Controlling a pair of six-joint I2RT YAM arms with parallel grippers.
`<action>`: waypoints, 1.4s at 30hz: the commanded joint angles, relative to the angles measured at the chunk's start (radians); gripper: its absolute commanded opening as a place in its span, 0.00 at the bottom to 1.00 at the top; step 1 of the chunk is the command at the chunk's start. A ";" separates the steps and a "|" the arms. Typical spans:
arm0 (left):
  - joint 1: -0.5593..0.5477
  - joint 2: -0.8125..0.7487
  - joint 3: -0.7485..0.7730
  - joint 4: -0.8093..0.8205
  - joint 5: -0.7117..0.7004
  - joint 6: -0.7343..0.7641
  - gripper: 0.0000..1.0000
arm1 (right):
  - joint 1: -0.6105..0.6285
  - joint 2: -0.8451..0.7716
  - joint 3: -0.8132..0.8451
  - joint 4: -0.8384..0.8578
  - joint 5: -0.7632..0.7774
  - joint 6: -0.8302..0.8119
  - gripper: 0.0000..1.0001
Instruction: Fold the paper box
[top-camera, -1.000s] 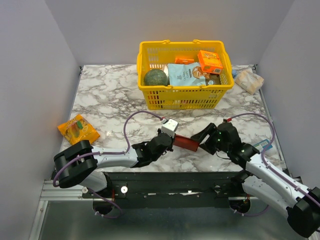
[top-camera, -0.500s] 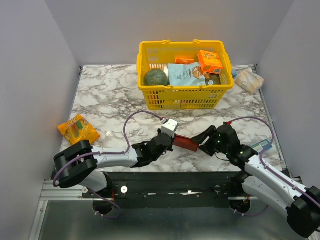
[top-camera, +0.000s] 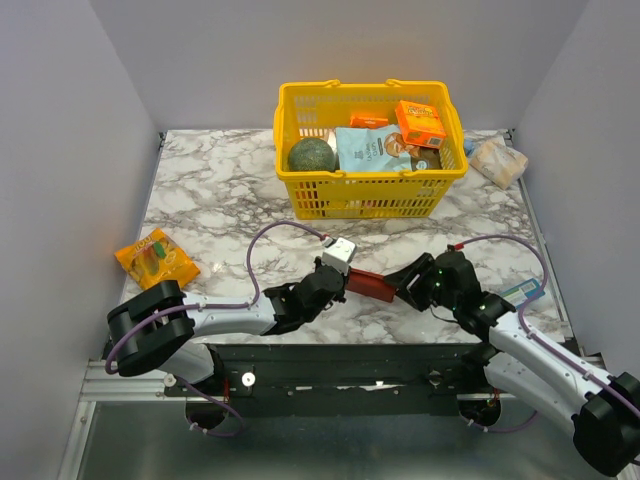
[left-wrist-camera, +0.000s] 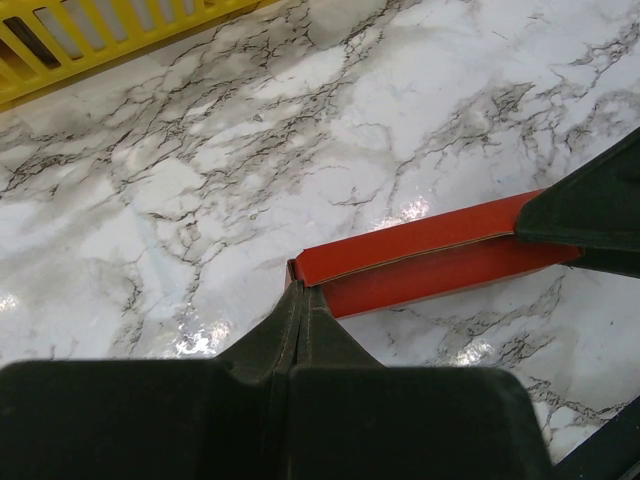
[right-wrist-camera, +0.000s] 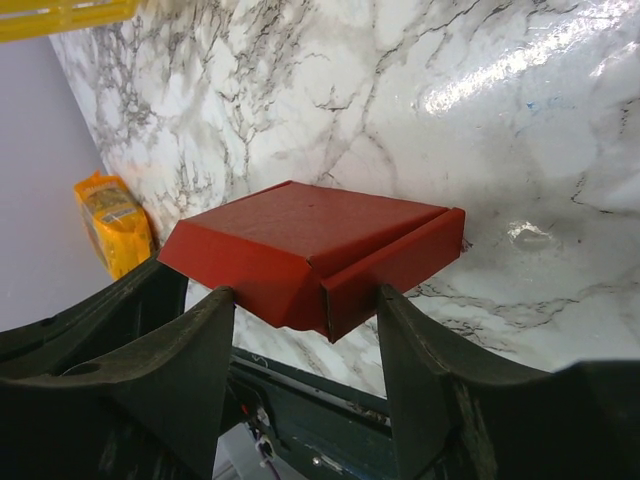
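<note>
Red paper box (top-camera: 372, 285) sits at near-centre of marble table (top-camera: 220, 200), betw. the 2 arms, well clear of yellow basket (top-camera: 370, 197). L gripper (left-wrist-camera: 300, 300) is clenched on box's corner edge. R gripper (right-wrist-camera: 300, 300) straddles the opp. end, fingers (right-wrist-camera: 190, 340) close on both sides; can't tell if they pinch it. Print on basket packs and on orange snack packet (top-camera: 155, 258) is too small to read.
</note>
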 joint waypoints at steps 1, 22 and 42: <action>-0.032 0.056 -0.053 -0.259 0.099 -0.014 0.00 | -0.002 0.022 -0.052 -0.004 0.016 0.037 0.51; -0.038 -0.096 -0.128 -0.206 0.110 0.007 0.37 | -0.002 0.006 -0.112 0.005 0.049 0.084 0.42; 0.165 -0.312 -0.087 -0.120 0.372 -0.200 0.74 | -0.002 0.015 -0.141 0.008 0.099 0.078 0.29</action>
